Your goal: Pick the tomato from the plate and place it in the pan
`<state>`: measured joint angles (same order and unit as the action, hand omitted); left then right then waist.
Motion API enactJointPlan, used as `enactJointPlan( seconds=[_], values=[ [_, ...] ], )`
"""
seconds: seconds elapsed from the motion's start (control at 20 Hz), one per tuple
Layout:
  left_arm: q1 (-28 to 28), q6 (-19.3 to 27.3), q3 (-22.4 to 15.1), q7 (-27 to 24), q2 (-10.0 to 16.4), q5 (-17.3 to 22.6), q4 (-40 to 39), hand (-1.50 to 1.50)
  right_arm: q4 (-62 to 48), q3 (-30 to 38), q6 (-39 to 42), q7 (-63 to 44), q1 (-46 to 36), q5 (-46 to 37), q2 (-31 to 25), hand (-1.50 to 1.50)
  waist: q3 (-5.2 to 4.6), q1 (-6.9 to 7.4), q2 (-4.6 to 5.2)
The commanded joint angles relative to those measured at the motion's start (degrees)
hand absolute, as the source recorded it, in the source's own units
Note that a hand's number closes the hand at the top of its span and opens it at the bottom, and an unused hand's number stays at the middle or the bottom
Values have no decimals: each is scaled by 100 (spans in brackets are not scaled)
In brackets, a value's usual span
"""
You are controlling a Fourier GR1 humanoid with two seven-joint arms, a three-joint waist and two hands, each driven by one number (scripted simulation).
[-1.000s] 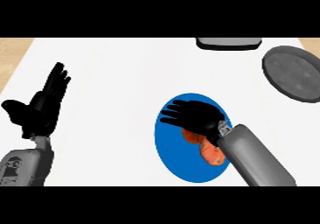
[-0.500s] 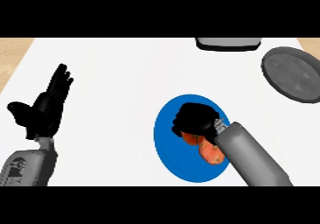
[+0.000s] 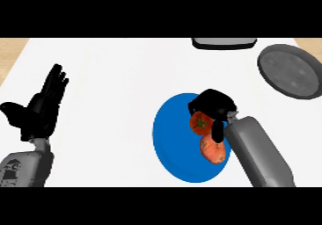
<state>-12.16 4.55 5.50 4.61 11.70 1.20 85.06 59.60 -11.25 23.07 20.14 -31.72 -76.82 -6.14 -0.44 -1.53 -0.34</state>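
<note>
Now, right hand (image 3: 214,104) curled round tomato (image 3: 200,123) over blue plate (image 3: 173,140), left hand (image 3: 39,112) relaxed.

The right hand (image 3: 212,105) curls round a tomato (image 3: 200,123) over the plate's (image 3: 173,145) right half, with another red piece (image 3: 214,150) on the plate beside it. The pan (image 3: 292,70) lies up and right of the plate. The left hand (image 3: 37,110) rests open well left of it.

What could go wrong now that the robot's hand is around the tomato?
1. The right hand curls round the tomato only partly; much of it shows below the fingers, so it might slip out.
2. The pan lies far off at the upper right, so the carry is long.
3. Another red thing lies on the plate right beside the forearm and could get nudged.
</note>
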Motion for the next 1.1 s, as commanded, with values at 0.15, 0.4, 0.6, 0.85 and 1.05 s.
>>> enactJointPlan(
  seconds=[0.15, 0.4, 0.6, 0.85, 1.05],
  values=[
    [80, -1, 4, -24, -9, 6, 63, 0, -210, 2115, -246, -3343, -214, 455, 596, 150, 41, 33, 36],
    [31, -51, -114, -154, -103, -31, -88, 0, 262, 2105, -1732, -4941, -1165, 152, 608, 150, 38, 300, 57],
    [-8, 1, -257, -56, -209, -124, -58, 0, 64, 2121, -2663, -5376, -1363, -50, 612, 150, 45, 249, 63],
    [69, -71, -75, -260, -97, -63, -138, 0, 112, 2213, -3099, -6057, -1926, -163, 556, 150, 42, 220, 46],
    [-460, -92, 82, 175, 65, 40, -184, 0, -60, 2914, -3749, -5410, -1928, 558, 45, 150, 49, 196, 67]
  ],
)
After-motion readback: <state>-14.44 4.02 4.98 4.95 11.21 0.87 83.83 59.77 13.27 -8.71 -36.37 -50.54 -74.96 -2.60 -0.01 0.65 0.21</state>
